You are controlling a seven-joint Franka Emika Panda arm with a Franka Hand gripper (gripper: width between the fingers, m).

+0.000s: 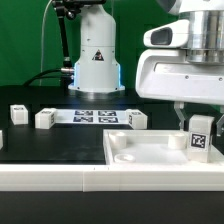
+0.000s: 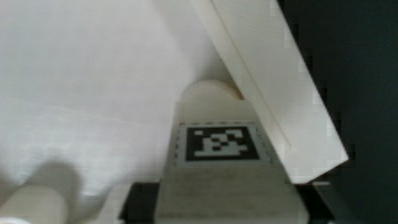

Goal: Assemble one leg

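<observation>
At right corner of tray-like panel (image 1: 140, 150) as the exterior view shows it: leg (image 1: 199, 134) upright, tag facing camera, standing over that corner inside the raised rim. Gripper (image 1: 198, 113) directly above leg, fingers reaching down to its top; clenched on leg. Wrist view: leg (image 2: 221, 140) close against panel rim (image 2: 267, 80). Beyond panel: marker board (image 1: 95, 116) flat, loose white blocks (image 1: 45, 119) beside it.
</observation>
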